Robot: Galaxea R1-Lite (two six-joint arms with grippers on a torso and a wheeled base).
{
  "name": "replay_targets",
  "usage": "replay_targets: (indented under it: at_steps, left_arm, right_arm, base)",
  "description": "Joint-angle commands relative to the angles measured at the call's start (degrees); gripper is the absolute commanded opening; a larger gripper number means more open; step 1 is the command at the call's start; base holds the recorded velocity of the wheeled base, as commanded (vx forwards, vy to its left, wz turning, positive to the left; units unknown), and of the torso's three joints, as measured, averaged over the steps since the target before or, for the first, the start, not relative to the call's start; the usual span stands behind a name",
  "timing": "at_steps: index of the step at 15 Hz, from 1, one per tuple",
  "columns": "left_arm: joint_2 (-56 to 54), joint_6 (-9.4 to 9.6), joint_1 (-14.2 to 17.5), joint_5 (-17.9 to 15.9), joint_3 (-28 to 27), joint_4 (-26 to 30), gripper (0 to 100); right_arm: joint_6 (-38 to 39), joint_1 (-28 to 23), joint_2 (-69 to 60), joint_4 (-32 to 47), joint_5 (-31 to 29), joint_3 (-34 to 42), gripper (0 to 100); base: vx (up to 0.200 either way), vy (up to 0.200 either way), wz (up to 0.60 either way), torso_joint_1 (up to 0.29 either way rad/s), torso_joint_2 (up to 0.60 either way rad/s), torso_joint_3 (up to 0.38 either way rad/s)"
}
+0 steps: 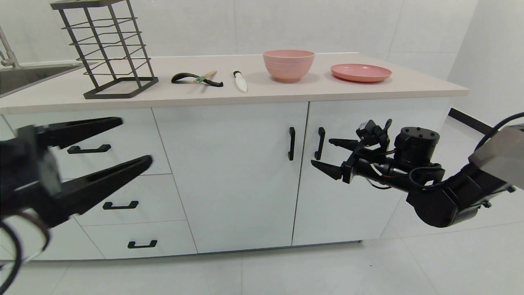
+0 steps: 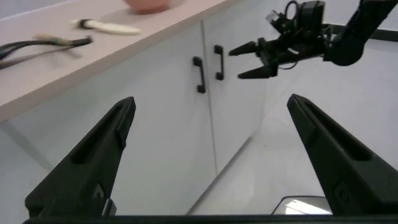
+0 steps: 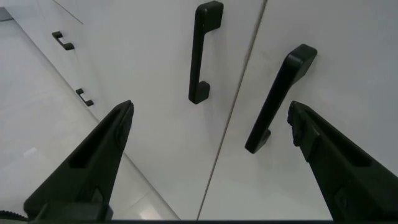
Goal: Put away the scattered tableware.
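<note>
My right gripper (image 1: pixel 321 152) is spread wide just by a cupboard door handle (image 1: pixel 319 141), maybe so I can pull that door open. My left gripper (image 1: pixel 136 139) hangs higher, spread too. The bowl (image 1: pixel 288 64) and plate (image 1: pixel 361 72) sit on the counter (image 1: pixel 327 88).

Tableware sits scattered along a pale beige countertop (image 1: pixel 368 88) above white cabinet doors (image 1: pixel 233 176).
From left: a black wire rack (image 1: pixel 108 49), black spoon (image 1: pixel 185 77), white-bladed knife (image 1: pixel 240 81), round pink bowl (image 1: pixel 288 64), flat pink plate (image 1: pixel 361 72). Nearer, the left gripper (image 1: pixel 135 140) and right gripper (image 1: pixel 322 152) hang with jaws apart.
</note>
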Motion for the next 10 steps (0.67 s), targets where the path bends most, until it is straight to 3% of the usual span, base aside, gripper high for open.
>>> replay_targets:
  at_steps: [1, 2, 5, 7, 10]
  left_arm:
    - [28.72, -2.07, -11.46, -1.72, -5.72, -18.64, 100]
    - [33.02, -2.16, -12.78, -1.90, -7.12, -21.02, 100]
    - [38.56, -2.95, -16.39, -1.72, -11.52, -21.37, 100]
    - [42.52, -5.32, -19.02, -1.19, -15.30, -20.93, 100]
    - [47.17, -3.65, -19.37, -1.81, -19.43, -23.22, 100]
  right_arm:
    - [-0.04, -0.04, 1.44, 0.03, -0.01, -0.69, 100]
    - [-0.12, -0.39, 1.61, 0.03, -0.01, -1.04, 100]
    - [-0.04, -1.09, 2.67, 0.03, -0.01, -3.94, 100]
    - [-0.12, -1.36, 4.16, -0.15, 0.07, -5.00, 100]
    - [-0.21, -1.01, 4.51, -0.15, 0.16, -5.26, 100]
  base:
    - [0.000, 0.000, 0.00, 0.000, 0.00, 0.000]
    - [0.000, 0.000, 0.00, 0.000, 0.00, 0.000]
    - [0.000, 0.000, 0.00, 0.000, 0.00, 0.000]
    - [0.000, 0.000, 0.00, 0.000, 0.00, 0.000]
    - [0.000, 0.000, 0.00, 0.000, 0.00, 0.000]
